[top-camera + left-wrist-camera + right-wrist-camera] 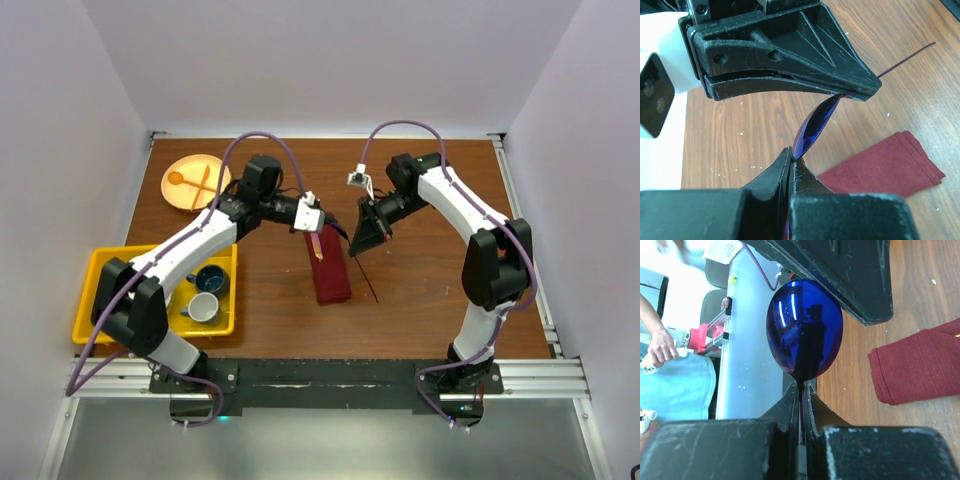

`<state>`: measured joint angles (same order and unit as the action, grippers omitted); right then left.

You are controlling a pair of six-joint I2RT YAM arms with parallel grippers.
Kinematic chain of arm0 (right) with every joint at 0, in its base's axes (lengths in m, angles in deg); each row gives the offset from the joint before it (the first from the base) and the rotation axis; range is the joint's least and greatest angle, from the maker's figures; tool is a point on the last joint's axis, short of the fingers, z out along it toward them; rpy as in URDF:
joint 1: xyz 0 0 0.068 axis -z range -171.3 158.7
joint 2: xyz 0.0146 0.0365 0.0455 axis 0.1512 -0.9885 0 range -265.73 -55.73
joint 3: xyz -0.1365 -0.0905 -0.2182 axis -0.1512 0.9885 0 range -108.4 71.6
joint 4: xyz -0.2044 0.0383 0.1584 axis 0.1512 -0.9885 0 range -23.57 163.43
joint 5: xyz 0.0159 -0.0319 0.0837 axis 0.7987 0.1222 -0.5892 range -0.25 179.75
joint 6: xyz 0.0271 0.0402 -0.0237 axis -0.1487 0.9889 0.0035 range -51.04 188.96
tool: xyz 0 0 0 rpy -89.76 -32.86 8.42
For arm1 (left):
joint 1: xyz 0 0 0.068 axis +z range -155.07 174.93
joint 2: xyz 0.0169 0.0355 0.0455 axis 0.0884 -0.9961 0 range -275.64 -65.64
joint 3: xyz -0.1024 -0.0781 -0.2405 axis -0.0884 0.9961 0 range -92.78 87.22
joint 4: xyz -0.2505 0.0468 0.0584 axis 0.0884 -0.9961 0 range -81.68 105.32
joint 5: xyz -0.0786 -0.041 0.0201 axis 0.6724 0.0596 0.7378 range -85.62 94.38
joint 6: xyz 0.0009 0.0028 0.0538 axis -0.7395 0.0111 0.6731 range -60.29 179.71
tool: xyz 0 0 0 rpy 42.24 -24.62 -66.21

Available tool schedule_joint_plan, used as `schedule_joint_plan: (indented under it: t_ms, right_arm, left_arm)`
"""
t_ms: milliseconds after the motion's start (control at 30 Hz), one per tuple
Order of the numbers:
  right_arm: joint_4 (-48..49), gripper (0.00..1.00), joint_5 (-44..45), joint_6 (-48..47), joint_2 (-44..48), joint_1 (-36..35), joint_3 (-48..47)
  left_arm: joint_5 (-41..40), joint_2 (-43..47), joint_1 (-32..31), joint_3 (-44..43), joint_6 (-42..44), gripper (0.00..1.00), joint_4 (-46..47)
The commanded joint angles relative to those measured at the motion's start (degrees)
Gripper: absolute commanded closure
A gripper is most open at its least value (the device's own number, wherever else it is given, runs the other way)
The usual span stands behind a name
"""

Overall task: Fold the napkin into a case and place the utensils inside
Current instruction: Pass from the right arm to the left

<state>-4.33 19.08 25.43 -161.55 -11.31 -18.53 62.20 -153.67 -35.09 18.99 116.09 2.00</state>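
The napkin lies folded as a narrow maroon case at the table's middle. One of the utensils, a blue-purple spoon, hangs above the wood just right of the case. My right gripper is shut on its neck, and the thin handle sticks out behind toward the near edge. My left gripper is shut on the tip of the spoon's bowl. Its fingers show above the bowl in the right wrist view.
A yellow plate with an orange spoon and fork sits at the far left. A yellow bin at the near left holds two cups. White walls close the table on three sides.
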Motion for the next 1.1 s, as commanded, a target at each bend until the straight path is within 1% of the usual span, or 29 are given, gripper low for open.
schedule_joint_plan:
  t_ms: [0,67,133,167,200,233,267,300,333,433,467,600,700,800,833,900,933,967,1067]
  right_arm:
    - [0.0,0.91,-0.3,4.4,-0.2,-0.5,-2.9]
    - [1.8,0.99,0.0,6.5,0.1,-0.3,-3.0]
    - [2.7,1.0,-0.3,7.4,0.4,0.1,-2.8]
    - [2.3,1.0,-0.7,6.9,0.4,0.3,-2.8]
    - [1.6,1.0,-1.6,6.1,0.3,0.2,-2.9]
    - [0.3,1.0,-1.9,4.7,0.2,0.3,-2.8]
    - [0.2,1.0,-2.2,4.4,0.3,0.2,-2.5]
    - [0.0,1.0,-2.3,4.2,0.4,0.3,-2.0]
    - [-0.7,1.0,-2.5,3.5,0.4,0.3,-1.6]
    - [-1.5,1.0,-2.9,2.7,0.4,0.2,-0.8]
    - [-1.6,1.0,-3.1,2.7,0.4,0.2,-0.6]
    - [-1.7,1.0,-3.9,2.7,0.1,0.2,-0.5]
    - [-2.3,1.0,-4.4,1.9,0.2,0.1,-0.2]
    - [-2.5,1.0,-4.7,1.8,0.8,0.1,0.1]
    - [-2.3,1.0,-4.6,1.9,0.8,0.1,0.2]
    - [-2.6,1.0,-4.7,1.9,0.8,0.1,0.2]
    - [-2.7,1.0,-4.4,1.6,0.8,0.2,0.0]
    - [-2.9,1.0,-3.6,1.2,1.0,0.1,-0.7]
    - [-3.1,0.99,-1.9,0.1,2.0,0.1,-1.8]
  left_arm:
    - [3.1,3.5,-1.0,-0.3,-5.4,1.0,1.3]
    - [2.9,3.4,-1.0,-0.9,-7.9,1.0,-0.1]
    - [2.0,3.7,-1.0,-0.5,-8.7,1.0,-0.3]
    - [0.4,4.1,-1.0,0.3,-10.9,0.99,1.1]
    - [-0.7,5.4,-1.0,2.4,-12.5,0.84,5.5]
    - [-1.7,6.2,-1.0,3.7,-14.7,0.6,8.0]
    - [-3.6,7.9,-1.0,4.9,-15.2,0.56,10.5]
    - [-4.4,8.7,-0.9,7.5,-15.7,0.53,15.8]
    - [-4.9,9.4,-1.0,8.3,-15.9,0.5,17.4]
    - [-4.7,10.0,-1.0,8.2,-15.3,0.49,18.3]
    - [-3.3,9.7,-1.2,7.5,-14.6,0.49,17.9]
    - [-2.5,9.2,-3.5,6.1,-7.4,0.49,11.3]
    - [-3.4,8.8,-4.9,5.8,-4.3,0.51,9.7]
    - [-4.3,8.7,-5.6,5.5,-0.7,0.59,7.8]
    - [-4.6,8.8,-5.5,5.4,-0.5,0.69,7.8]
    - [-4.6,8.8,-5.5,4.9,-0.2,0.83,6.4]
    - [-4.6,8.6,-5.6,4.4,0.7,0.97,5.3]
    - [-5.1,8.2,-5.6,3.9,1.0,1.0,3.7]
    - [-6.8,8.0,-5.5,3.5,1.2,1.0,2.0]
